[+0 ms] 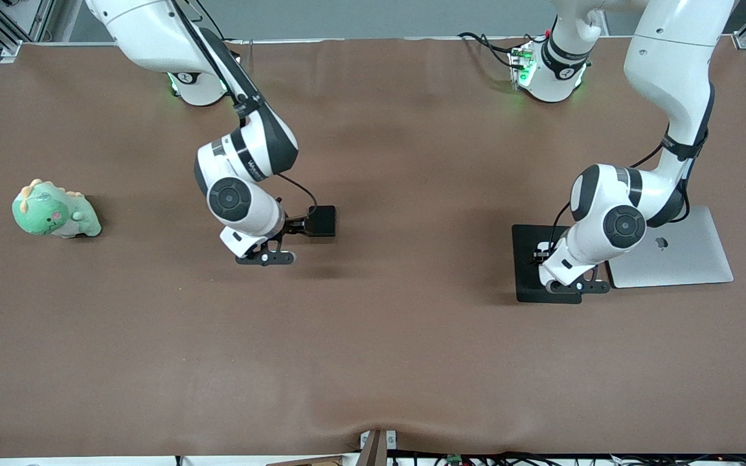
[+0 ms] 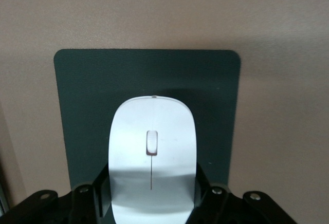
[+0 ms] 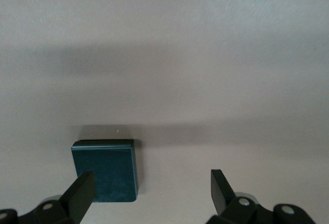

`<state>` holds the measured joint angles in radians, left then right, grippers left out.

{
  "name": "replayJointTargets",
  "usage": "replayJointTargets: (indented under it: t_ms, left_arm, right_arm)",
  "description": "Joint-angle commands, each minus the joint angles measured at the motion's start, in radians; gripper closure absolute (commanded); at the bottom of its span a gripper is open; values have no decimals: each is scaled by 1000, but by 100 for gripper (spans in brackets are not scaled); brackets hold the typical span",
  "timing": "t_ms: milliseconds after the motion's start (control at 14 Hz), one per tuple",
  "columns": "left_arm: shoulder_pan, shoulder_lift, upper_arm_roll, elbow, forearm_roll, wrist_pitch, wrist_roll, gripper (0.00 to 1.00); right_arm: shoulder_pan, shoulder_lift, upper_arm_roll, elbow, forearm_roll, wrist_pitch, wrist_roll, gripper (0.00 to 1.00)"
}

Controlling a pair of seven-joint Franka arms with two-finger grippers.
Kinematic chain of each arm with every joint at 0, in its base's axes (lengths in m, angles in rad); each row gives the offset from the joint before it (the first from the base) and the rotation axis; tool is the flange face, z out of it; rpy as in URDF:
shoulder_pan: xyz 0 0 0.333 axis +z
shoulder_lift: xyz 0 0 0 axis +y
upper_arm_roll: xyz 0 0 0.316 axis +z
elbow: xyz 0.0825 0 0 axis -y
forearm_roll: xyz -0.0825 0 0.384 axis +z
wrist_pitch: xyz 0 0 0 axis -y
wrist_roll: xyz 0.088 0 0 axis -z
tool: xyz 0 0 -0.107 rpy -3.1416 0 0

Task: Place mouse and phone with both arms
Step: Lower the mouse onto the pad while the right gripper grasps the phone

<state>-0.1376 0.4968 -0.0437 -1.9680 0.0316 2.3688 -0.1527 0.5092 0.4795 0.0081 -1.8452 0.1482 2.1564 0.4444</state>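
Note:
The white mouse (image 2: 152,147) sits between the fingers of my left gripper (image 2: 152,193), which is shut on its sides over the matte black mouse pad (image 2: 82,106). In the front view the left gripper (image 1: 543,254) is low over the pad (image 1: 528,285) and the arm hides most of the mouse. The glossy black phone (image 3: 108,170) lies flat on the table near the middle (image 1: 321,221). My right gripper (image 3: 151,188) is open just over it, off to one side, with one finger (image 3: 82,193) over the phone's edge; it shows in the front view (image 1: 298,226).
A silver laptop (image 1: 677,255) lies closed beside the mouse pad at the left arm's end. A green dinosaur plush toy (image 1: 54,210) sits at the right arm's end. The brown table (image 1: 373,356) is bare nearer the front camera.

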Motion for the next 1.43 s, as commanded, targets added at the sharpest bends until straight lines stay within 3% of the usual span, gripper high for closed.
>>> replayJointTargets:
  t_ms: [0, 286, 357, 429, 500, 786, 1071, 1357]
  left_arm:
    - [23, 20, -5, -6, 21, 18, 50, 100]
    - [21, 42, -5, -3, 21, 18, 52, 100]
    - [21, 43, -5, -3, 21, 18, 53, 93]
    - [23, 43, -5, -5, 21, 18, 53, 56]
    - [23, 43, -5, -5, 22, 18, 53, 2]
    - [23, 23, -7, -2, 21, -8, 67, 0]
    - [24, -70, -5, 41, 21, -112, 62, 0]
    - [42, -150, -5, 159, 18, -326, 67, 0]
  right_arm:
    - [41, 30, -5, -3, 46, 26, 37, 0]
    - [61, 60, -5, -11, 71, 63, 37, 0]
    - [68, 65, -5, -19, 76, 78, 37, 0]
    - [77, 68, -5, -29, 91, 106, 43, 0]
    - [84, 71, -5, -41, 114, 135, 53, 0]
    - [112, 73, -7, -51, 126, 157, 73, 0]
    - [135, 85, -7, -75, 126, 206, 73, 0]
    - [144, 90, -7, -89, 126, 229, 73, 0]
